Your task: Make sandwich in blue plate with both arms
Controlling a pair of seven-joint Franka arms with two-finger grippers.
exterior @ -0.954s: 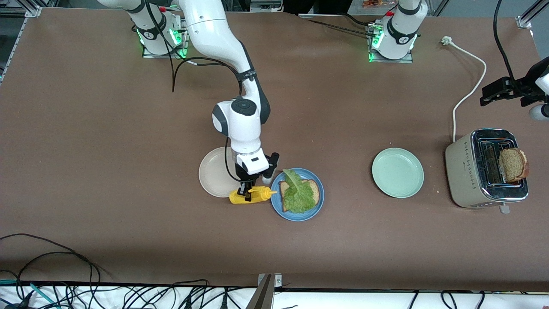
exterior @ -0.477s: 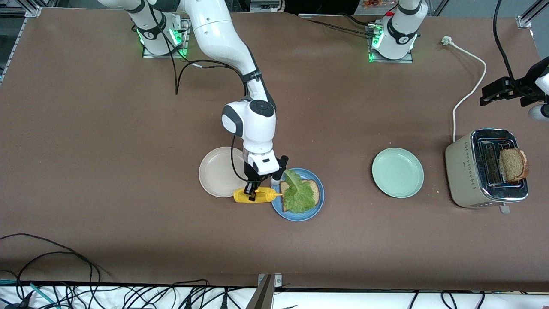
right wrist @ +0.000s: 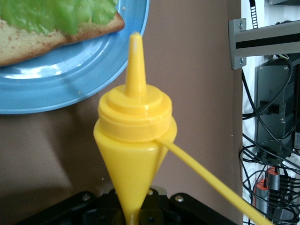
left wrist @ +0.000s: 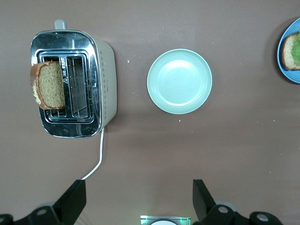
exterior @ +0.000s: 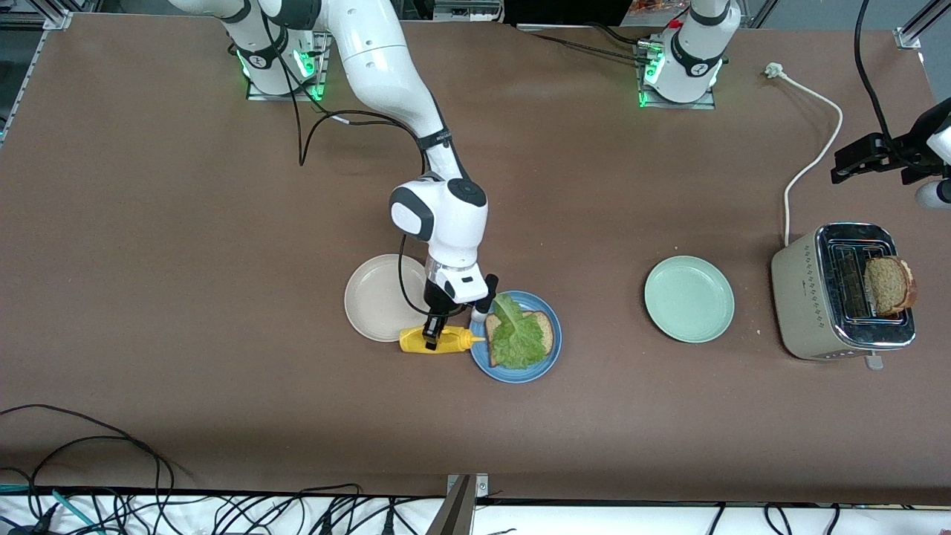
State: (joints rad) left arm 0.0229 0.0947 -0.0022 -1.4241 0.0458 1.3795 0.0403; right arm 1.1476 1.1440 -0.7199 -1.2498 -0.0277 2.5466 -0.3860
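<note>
- Round mid-blue plate (exterior: pixel 548 362) sits near the table's middle, toward the front camera. On it: one brown wholemeal bread slice (exterior: pixel 542 331) with a ruffled green lettuce leaf (exterior: pixel 514 338) over it.
- Second brown bread slice (exterior: pixel 888 285) stands in the silver two-slot toaster (exterior: pixel 810 297) at the left arm's end of the table.
- Right gripper (exterior: pixel 431 336) is down beside the blue plate, jaws clamped tight on a yellow plastic squeeze bottle (exterior: pixel 435 341). Bottle is held on its side, nozzle pointing at the plate rim.
- Cream-white round plate (exterior: pixel 371 297) lies just beside the bottle, toward the right arm's end.
- Pale mint-green round plate (exterior: pixel 689 299) lies between blue plate and toaster.
- Left gripper (left wrist: pixel 138 199) waits high over the table near the toaster, jaws spread wide, holding nothing.
</note>
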